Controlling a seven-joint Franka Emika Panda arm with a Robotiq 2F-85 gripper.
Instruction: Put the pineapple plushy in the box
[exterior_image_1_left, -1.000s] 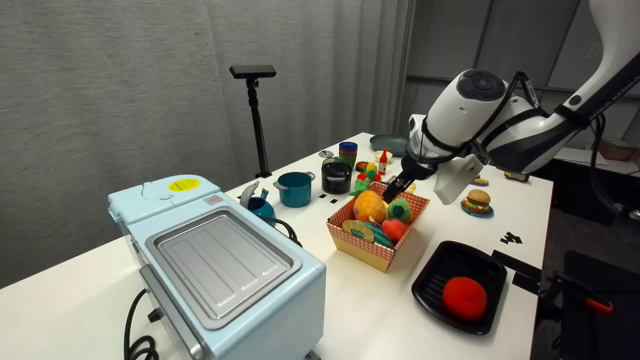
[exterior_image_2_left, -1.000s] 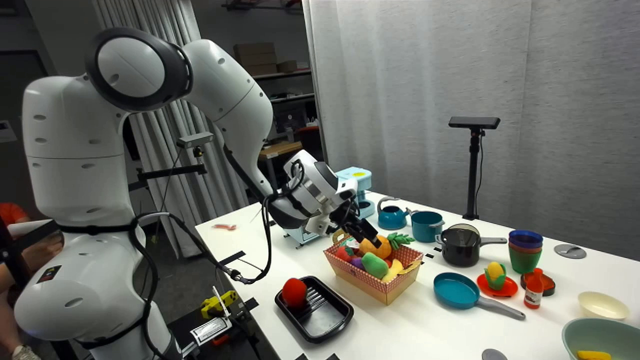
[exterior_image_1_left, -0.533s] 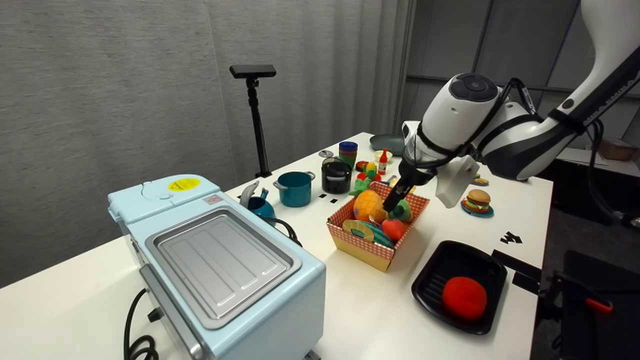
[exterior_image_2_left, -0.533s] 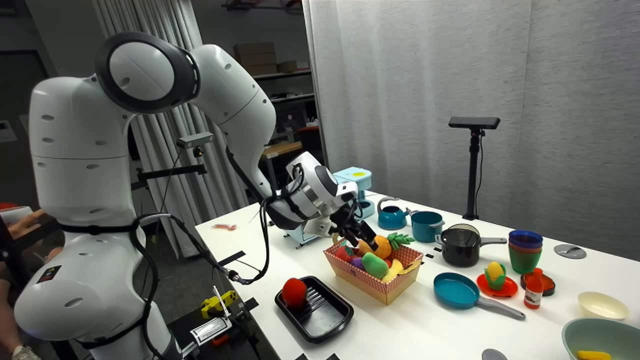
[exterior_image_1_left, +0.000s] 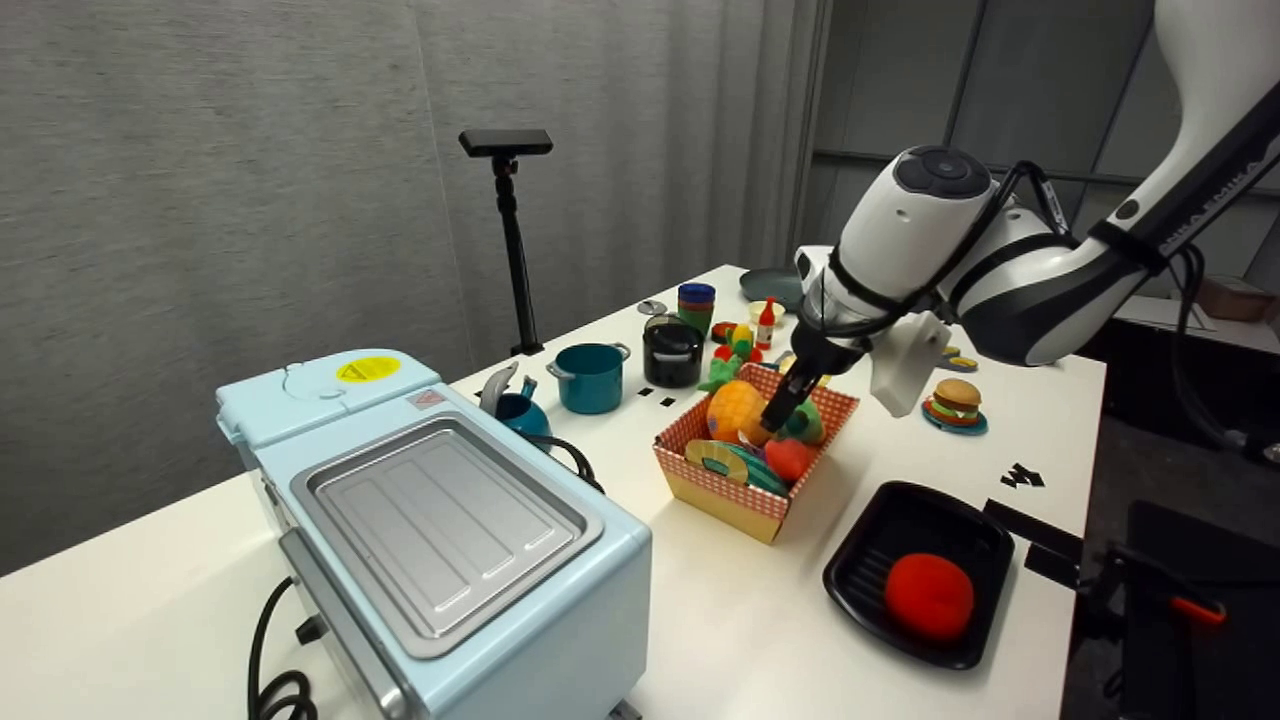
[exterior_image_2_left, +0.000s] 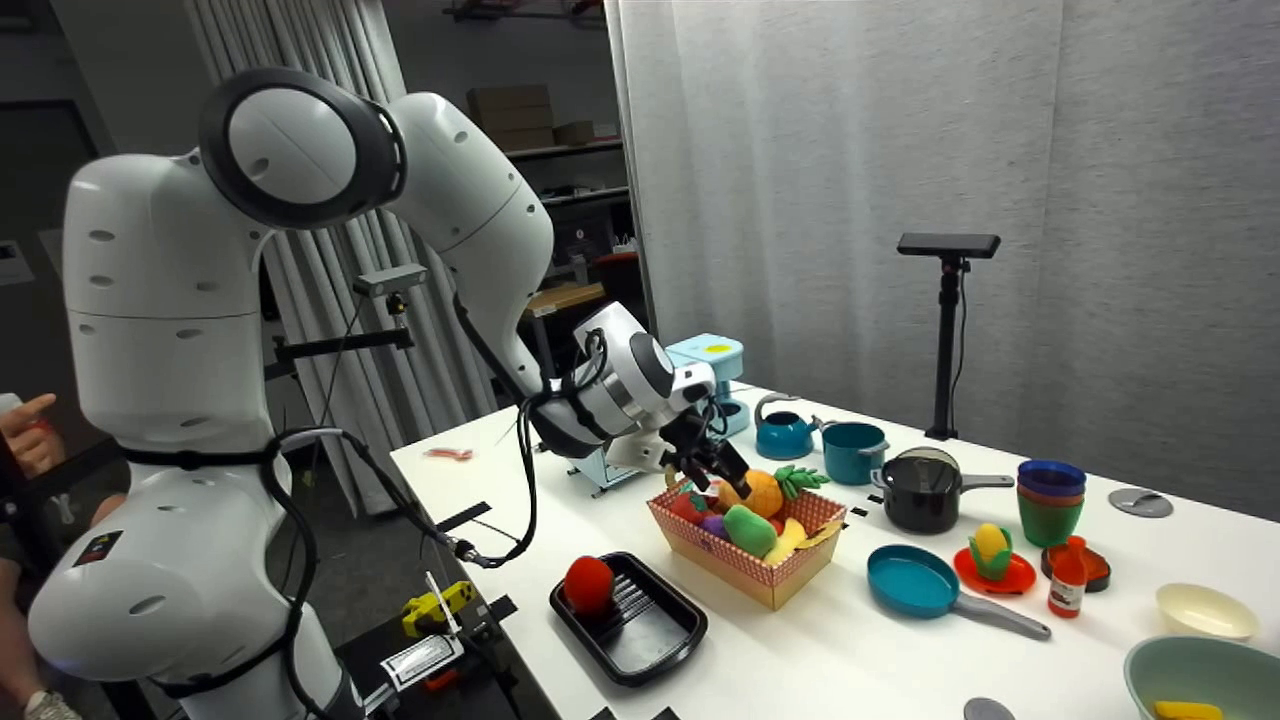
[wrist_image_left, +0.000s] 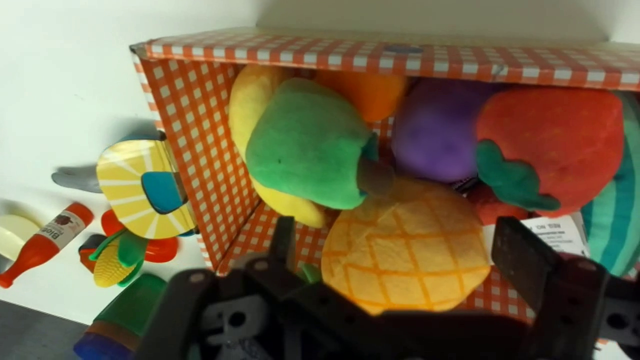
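Note:
The pineapple plushy (exterior_image_1_left: 737, 408) lies inside the box (exterior_image_1_left: 728, 508) among other plush toys. In an exterior view, its green leafy tuft (exterior_image_2_left: 800, 481) sticks out past the box rim (exterior_image_2_left: 715, 553). The wrist view shows the orange-yellow body of the pineapple plushy (wrist_image_left: 400, 260) and the checkered box rim (wrist_image_left: 330, 56). My gripper (wrist_image_left: 394, 232) is open, with a finger on either side of the plushy; a gap shows at the left finger. In both exterior views the gripper (exterior_image_1_left: 772, 415) (exterior_image_2_left: 738, 478) is low over the box, beside the plushy. The tuft is mostly hidden in the wrist view.
The box also holds a green plush (wrist_image_left: 305, 145), a strawberry plush (wrist_image_left: 555, 145) and a purple plush (wrist_image_left: 435, 135). A black tray (exterior_image_2_left: 655, 645) with a red plush (exterior_image_2_left: 590, 585) stands near it. A teal pan (exterior_image_2_left: 912, 582), pots and a light-blue appliance (exterior_image_1_left: 450, 530) surround it.
My gripper has moved slightly over the box, to the pineapple plushy's side. The plushy, the box and the other toys have not visibly moved.

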